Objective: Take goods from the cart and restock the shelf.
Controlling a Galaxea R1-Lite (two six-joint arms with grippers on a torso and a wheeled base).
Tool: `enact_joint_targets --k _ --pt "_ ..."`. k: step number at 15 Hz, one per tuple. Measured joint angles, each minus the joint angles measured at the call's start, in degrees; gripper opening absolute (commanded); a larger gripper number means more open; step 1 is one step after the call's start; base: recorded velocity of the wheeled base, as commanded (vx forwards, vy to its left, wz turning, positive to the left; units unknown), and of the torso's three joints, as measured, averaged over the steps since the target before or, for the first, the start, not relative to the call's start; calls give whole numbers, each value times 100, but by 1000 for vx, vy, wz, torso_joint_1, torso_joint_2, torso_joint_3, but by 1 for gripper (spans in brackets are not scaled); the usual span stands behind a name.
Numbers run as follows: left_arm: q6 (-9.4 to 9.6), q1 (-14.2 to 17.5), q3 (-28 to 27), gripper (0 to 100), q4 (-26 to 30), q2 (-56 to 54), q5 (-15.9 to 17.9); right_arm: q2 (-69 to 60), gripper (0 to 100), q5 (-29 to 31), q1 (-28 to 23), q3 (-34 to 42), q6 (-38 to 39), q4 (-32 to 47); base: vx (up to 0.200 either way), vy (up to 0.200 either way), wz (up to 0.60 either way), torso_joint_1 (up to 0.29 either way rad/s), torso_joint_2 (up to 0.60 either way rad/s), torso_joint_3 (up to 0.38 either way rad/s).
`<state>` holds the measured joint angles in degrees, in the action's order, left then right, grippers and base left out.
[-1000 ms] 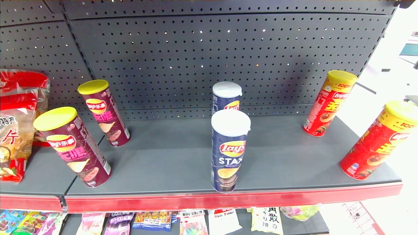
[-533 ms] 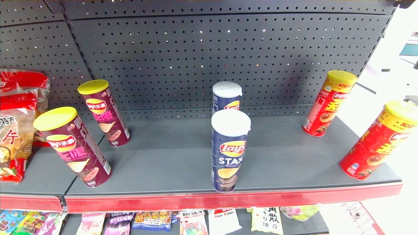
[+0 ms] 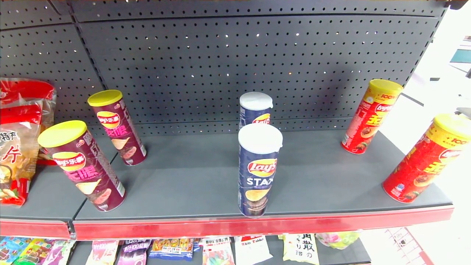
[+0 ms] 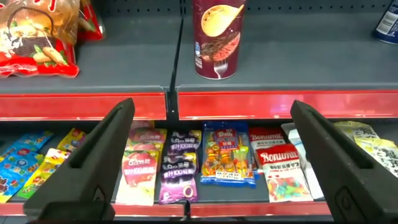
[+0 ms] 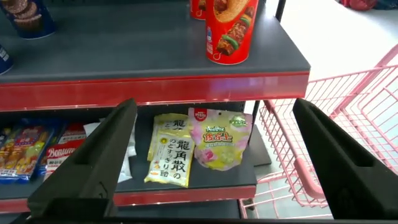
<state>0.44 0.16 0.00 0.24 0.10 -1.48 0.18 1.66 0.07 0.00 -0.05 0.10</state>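
— What are the two claws doing?
— The left gripper [image 4: 211, 109] is spread wide with nothing between its fingers, facing the red front edge of the shelf [image 3: 191, 184]. The right gripper [image 5: 216, 104] is just as wide and just as empty, low before the shelf's right end.
— And the goods?
— Six cans stand on the grey shelf in pairs, one behind the other. There are two maroon cans [image 3: 82, 165] with yellow lids on the left, two blue cans [image 3: 258, 169] with white lids in the middle, and two red cans [image 3: 427, 158] with yellow lids on the right. The front red one sits near the shelf's right corner.
— The cart?
— The pink wire cart [image 5: 297, 167] stands to the right of the shelf, near the right gripper. I cannot tell what it holds.
— Anything else?
— At the far left lean snack bags [image 3: 18, 140], and small packets [image 4: 227, 155] lie on the lower shelf [image 5: 186, 198]
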Motion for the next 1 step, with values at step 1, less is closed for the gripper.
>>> enact_joint_targets --k 1 --pt "0 0 0 100 0 0 0 0 100 0 0 0 -2 -2 0 0 0 0 0 0"
